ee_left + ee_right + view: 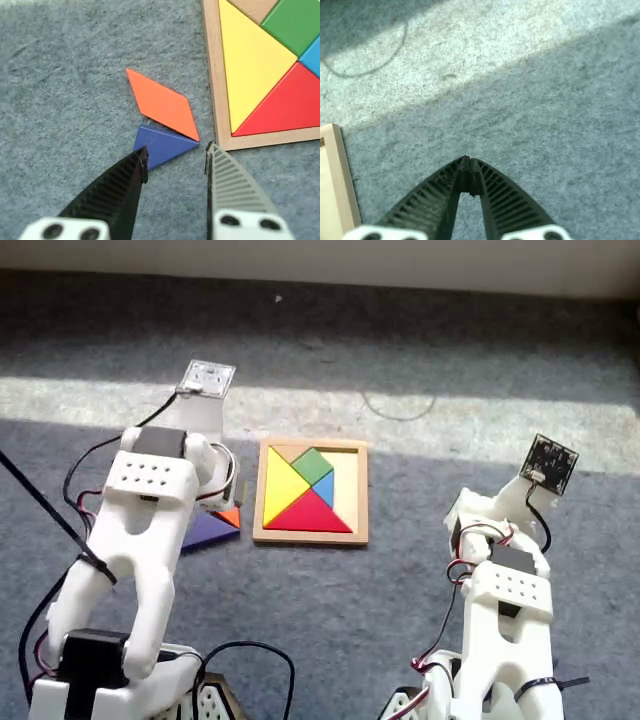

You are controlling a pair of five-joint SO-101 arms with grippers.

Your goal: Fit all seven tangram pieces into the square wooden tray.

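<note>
Tangram status: two pieces outside tray, left claw half open, right claw pinched

Left arm [150, 500] stands at left of scene, bent over the spot just left of the tray. Left gripper [176, 149] is half open, holding nothing. Black fingertip [142, 152] sits at the near-left edge of the blue triangle [162, 145], the grey one by the tray's near-left corner. Can't tell if either touches.

Blue triangle lies flat on the grey carpet [330, 620]. Orange parallelogram [162, 105] is flat too, touching the triangle's far edge. Both are just left of the tray, outside it.

Square wooden tray [310, 536] is mid-scene. Inside it, seated flat:
- yellow triangle [282, 490], left
- red triangle [312, 512], near side
- green square [313, 466], far middle
- light blue triangle [335, 490], right of centre

Wood-coloured patches show at the far-left corner and right side; can't tell bare floor from piece.

Right arm [505, 570] is well right of the tray. Right gripper [467, 161] has its tips pressed together, nothing between them, over bare carpet, tray rim off to its left.
</note>
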